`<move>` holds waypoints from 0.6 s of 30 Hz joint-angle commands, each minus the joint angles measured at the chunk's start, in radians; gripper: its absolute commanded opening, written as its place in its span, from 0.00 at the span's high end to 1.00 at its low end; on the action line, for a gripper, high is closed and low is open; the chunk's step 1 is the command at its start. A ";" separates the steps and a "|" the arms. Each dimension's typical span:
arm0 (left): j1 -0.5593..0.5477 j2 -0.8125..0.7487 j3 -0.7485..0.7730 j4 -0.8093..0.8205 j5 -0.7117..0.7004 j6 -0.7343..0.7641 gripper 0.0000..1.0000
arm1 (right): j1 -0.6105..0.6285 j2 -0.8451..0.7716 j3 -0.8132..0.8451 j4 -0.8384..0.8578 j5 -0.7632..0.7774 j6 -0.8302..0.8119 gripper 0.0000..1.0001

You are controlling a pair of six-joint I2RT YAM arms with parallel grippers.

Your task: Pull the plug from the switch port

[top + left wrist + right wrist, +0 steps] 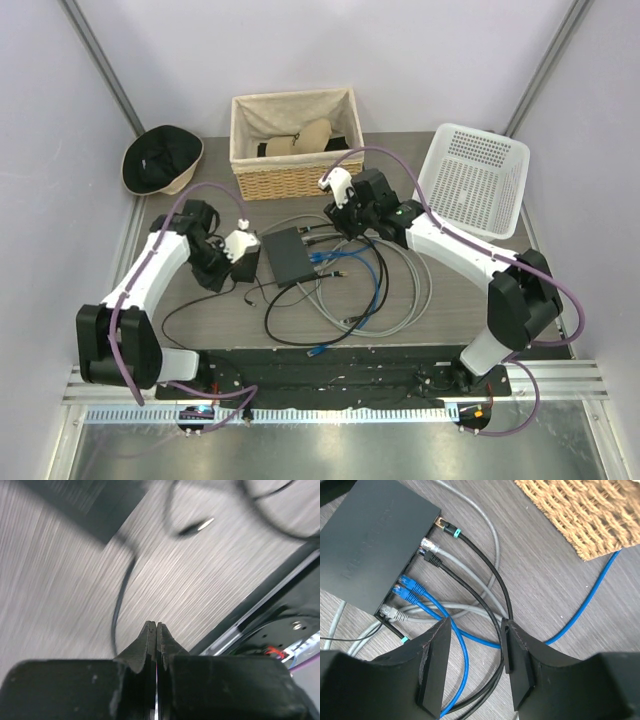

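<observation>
Both jaws of the right gripper [475, 626] stand apart, empty, over looping cables [496, 545], near the switch [370, 545], whose facing port edge [415, 557] holds six plugs [412, 584]. Pressed together on nothing, the left gripper [156, 627] hovers above the table [60, 595] beside the switch.

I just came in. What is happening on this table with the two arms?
Two arms are working at a black switch that has several plugs along one edge. The right tool hangs open just beside those plugs and holds nothing. The left tool is shut and empty, at the opposite side of the switch. The plugs along that edge look seated in their ports.
</observation>
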 commanded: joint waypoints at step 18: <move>0.021 0.218 0.382 0.214 0.041 -0.647 0.00 | -0.144 0.019 0.040 0.081 -0.175 0.404 0.36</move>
